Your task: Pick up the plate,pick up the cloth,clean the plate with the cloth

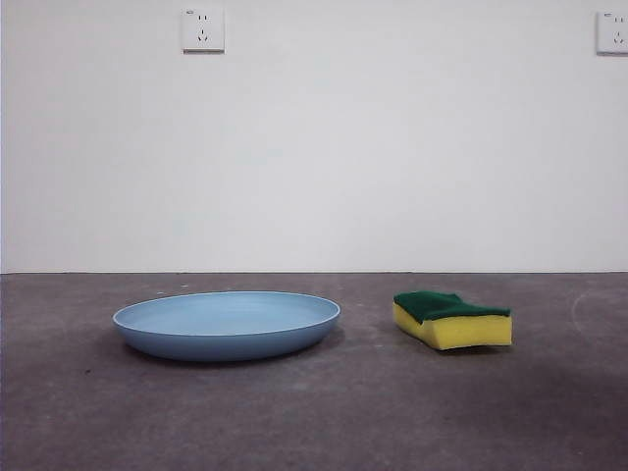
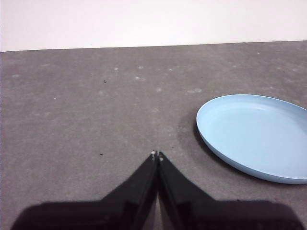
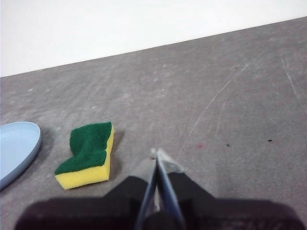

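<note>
The light-blue plate (image 1: 227, 325) lies flat on the grey table, left of centre in the front view. To its right rests the cloth (image 1: 452, 319), a yellow sponge with a dark green top. Neither arm shows in the front view. My left gripper (image 2: 157, 154) is shut and empty above the table, with the plate (image 2: 256, 136) off to one side of it. My right gripper (image 3: 157, 152) is also shut and empty, and the cloth (image 3: 88, 154) sits close beside it. An edge of the plate (image 3: 17, 149) shows past the cloth.
The grey table (image 1: 314, 412) ends at a white wall with two power sockets (image 1: 202, 29) high up. Faint scratches mark the table surface (image 3: 225, 96) in the right wrist view.
</note>
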You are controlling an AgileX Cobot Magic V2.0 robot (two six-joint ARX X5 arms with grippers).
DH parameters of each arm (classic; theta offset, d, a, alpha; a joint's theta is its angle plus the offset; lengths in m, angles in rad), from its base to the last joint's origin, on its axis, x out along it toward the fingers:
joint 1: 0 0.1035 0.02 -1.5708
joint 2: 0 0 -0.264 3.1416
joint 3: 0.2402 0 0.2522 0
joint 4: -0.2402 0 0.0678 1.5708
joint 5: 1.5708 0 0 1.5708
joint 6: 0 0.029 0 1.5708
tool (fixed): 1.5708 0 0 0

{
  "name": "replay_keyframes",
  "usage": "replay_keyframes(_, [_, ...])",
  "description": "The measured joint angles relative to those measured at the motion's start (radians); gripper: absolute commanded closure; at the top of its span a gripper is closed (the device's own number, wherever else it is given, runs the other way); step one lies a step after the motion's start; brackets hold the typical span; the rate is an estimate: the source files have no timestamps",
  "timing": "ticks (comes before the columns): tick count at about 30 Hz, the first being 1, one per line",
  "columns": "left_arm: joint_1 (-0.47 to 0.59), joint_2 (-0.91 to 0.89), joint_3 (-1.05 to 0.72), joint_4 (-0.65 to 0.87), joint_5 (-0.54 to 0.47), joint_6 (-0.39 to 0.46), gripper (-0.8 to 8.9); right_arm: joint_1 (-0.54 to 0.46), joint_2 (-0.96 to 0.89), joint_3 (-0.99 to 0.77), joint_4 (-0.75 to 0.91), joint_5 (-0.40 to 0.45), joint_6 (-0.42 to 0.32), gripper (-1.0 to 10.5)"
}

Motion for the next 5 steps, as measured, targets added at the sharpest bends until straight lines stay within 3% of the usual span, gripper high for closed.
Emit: replay_keyframes(5, [0.000,0.000,0.000,0.000,0.000,0.000,8.17,0.000,0.000,0.000,0.000,0.000,0.000,9.5])
